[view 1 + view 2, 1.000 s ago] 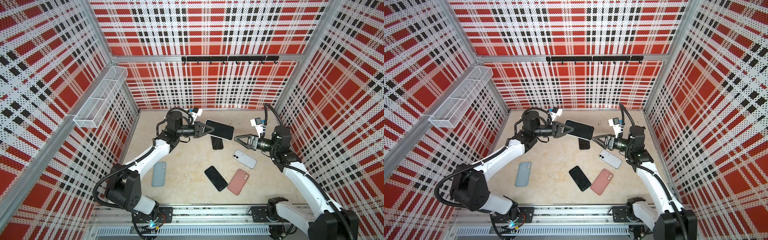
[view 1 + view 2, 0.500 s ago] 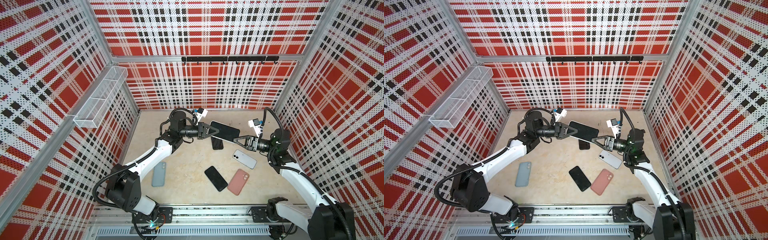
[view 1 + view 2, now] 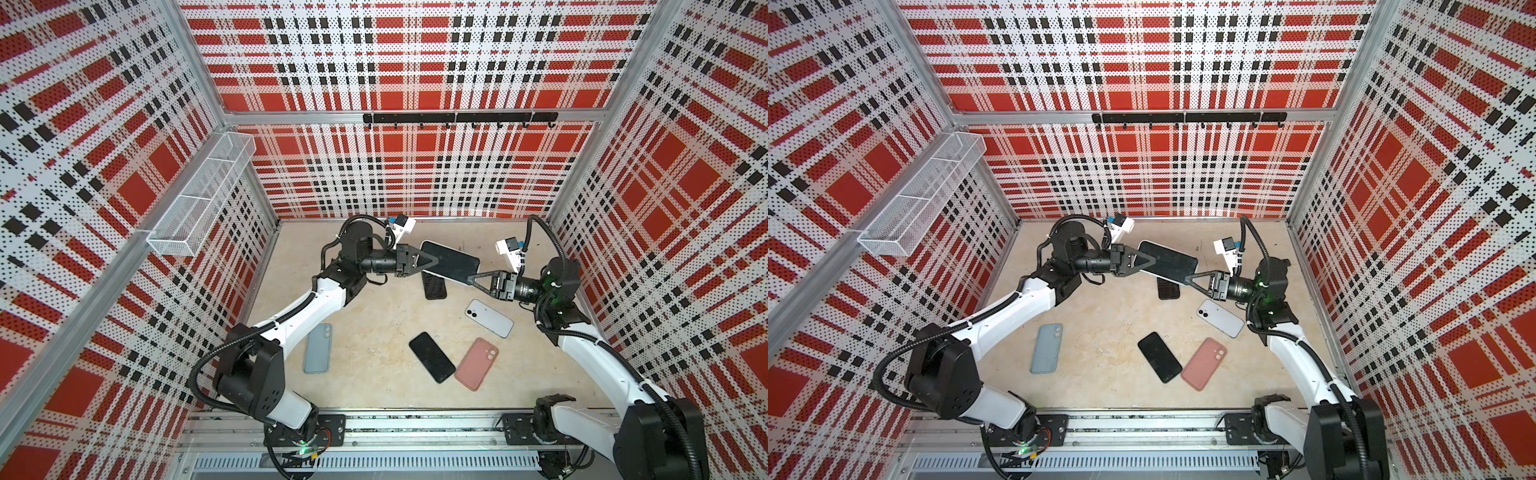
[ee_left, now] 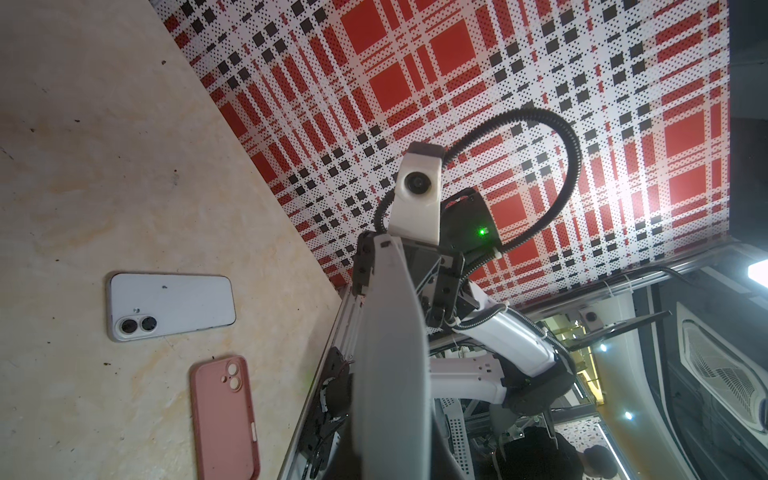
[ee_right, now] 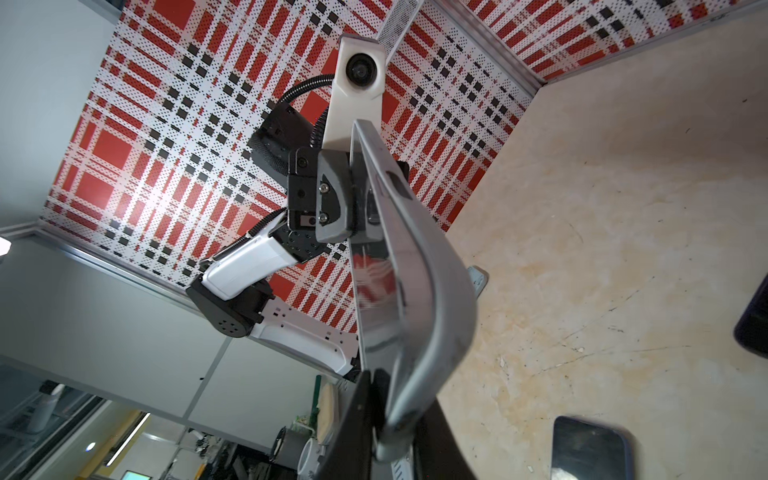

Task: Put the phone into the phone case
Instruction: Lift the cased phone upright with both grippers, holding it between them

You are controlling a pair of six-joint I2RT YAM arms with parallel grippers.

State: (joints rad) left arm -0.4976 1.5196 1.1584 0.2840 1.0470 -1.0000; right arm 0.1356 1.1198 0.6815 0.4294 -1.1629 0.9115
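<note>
Above the beige tabletop [image 3: 374, 332], beyond the flat-lying pink silicone case [image 3: 476, 363], the black-screened phone [image 3: 453, 262] is hanging in its pale grey soft case [image 5: 436, 299], which is bulging away. The right pincer [image 3: 469, 276], closed on the case's near corner, should probably be squeezing gently. The left pincer [image 3: 436, 261] is clamping the phone's far end tightly.
</note>
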